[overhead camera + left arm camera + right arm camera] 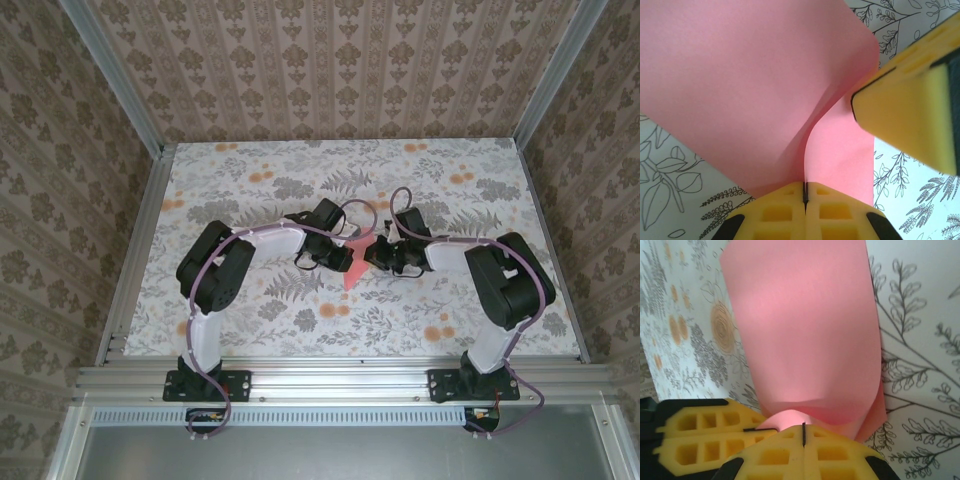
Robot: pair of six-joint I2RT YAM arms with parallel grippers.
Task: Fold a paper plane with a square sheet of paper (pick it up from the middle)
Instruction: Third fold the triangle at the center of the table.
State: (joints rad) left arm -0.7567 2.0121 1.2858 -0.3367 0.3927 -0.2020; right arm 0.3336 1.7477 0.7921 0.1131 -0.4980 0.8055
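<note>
Nearest the lens in the left wrist view, the left gripper (805, 196) has its yellow fingers pressed flat together. The edge of the sheet of paper (755, 85) is caught in the seam between them, and no gap shows. The right gripper (803, 434) is closed in the same way, pinching the near edge of the same pink sheet, and the two sets of fingertips sit just beside each other.

Gripped at two points so close together, the paper cannot lie flat. Beyond the fingers it bows into a soft curl, one layer rolled over another, with no sharp crease visible in the curved part. I judge this to be a fold being brought over, each gripper fixing a layer so the edges can line up before anything is pressed down.

Farther out, in the top view, the sheet sits between the two arms over the middle of the floral table (300, 180). Whether its lower end touches the surface I cannot tell.
</note>
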